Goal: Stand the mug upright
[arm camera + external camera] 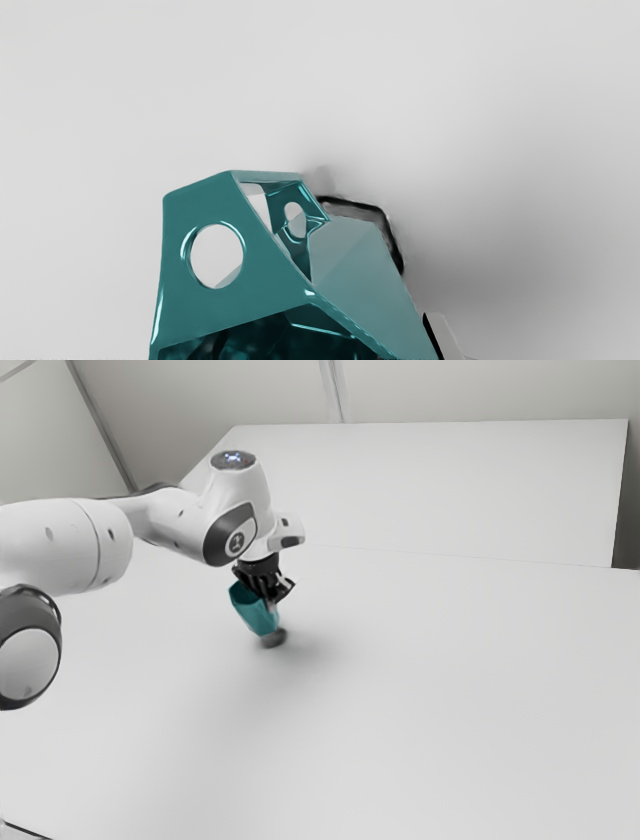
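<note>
The shiny teal mug with flat, slanted sides (pixel 254 610) is leaning over the smooth pale grey counter (pixel 450 680), and it is not standing straight. Its open top is tipping up toward the exterior view's left, and its narrow end is pointing down at the counter below it. Just past that low end, a small dark patch (pixel 273 637) is showing, and I am not telling whether the mug is touching down there. The big white robot arm (pixel 235 510) is reaching in above the mug, with its black jaws pointing down right beside it. The jaws are closed on the mug, pinching it. A mug leaning this much would probably be falling over alone, so the jaws are holding it up. In the wrist view, its dark inside is facing the hand, and a round hole is going through one side. The job is looking only part done to me: the mug is needing more turning, gently, until its bottom is sitting flat, because letting go while it is leaning could be making it roll over.
</note>
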Robot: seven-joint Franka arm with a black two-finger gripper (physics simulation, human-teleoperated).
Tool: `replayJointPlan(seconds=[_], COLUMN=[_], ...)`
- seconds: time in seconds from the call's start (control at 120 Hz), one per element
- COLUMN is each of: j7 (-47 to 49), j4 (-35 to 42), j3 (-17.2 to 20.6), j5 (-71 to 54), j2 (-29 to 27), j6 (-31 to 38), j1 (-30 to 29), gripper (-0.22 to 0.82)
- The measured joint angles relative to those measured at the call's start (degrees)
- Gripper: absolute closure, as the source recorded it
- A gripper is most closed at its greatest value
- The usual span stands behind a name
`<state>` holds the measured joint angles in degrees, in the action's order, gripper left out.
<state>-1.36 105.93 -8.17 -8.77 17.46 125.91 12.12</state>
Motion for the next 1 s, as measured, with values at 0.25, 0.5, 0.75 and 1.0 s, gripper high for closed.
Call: replayJointPlan(seconds=[0.25,0.5,0.75,1.0], j7=[1.7,2.9,3.1,3.2], j4=[-0.4,-0.4,-0.5,-0.9], j3=[0.5,0.7,0.6,0.4], j5=[-0.2,0.2,0.1,0.1], j2=[2.9,3.3,2.5,-1.6], j6=[0.9,1.2,1.2,0.8], j1=[-1.7,-2.3,-2.3,-1.7], gripper=[0.76,0.62,0.2,0.06])
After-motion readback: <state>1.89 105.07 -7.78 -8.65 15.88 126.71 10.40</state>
